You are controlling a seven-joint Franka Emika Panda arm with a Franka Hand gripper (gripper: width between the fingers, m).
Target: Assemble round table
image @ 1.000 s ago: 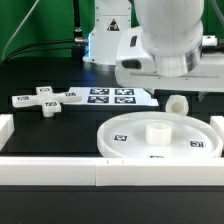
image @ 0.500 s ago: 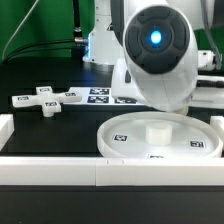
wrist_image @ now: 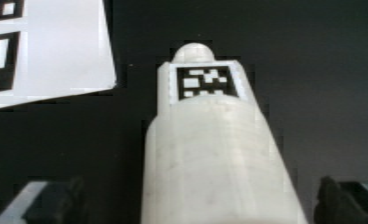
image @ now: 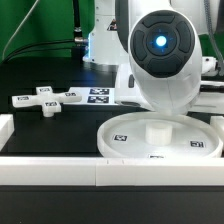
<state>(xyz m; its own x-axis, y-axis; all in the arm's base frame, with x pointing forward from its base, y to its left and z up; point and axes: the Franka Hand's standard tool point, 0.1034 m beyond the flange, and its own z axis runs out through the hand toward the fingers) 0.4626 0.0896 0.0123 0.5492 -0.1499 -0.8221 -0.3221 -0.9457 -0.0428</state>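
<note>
The white cylinder leg [wrist_image: 207,150], with a square tag near its far end, lies on the black table and fills the wrist view. My gripper [wrist_image: 199,205] is open, with one dark fingertip [wrist_image: 42,200] on each side of the leg and a gap on both sides. In the exterior view the arm's body [image: 160,60] hides the leg and the gripper. The large round disc [image: 125,135] with its central hub [image: 160,129] lies at the front on the exterior view's right. The cross-shaped piece [image: 45,100] lies on the exterior view's left.
The marker board [image: 100,96] lies behind the disc and also shows in the wrist view [wrist_image: 39,50], close to the leg. A long white border bar [image: 60,172] runs along the table's front edge, with another bar at the exterior view's left edge [image: 5,125].
The arm has swung over and come down above the leg, so its body now hides the leg that showed a second ago. The disc and cross piece have not moved.
</note>
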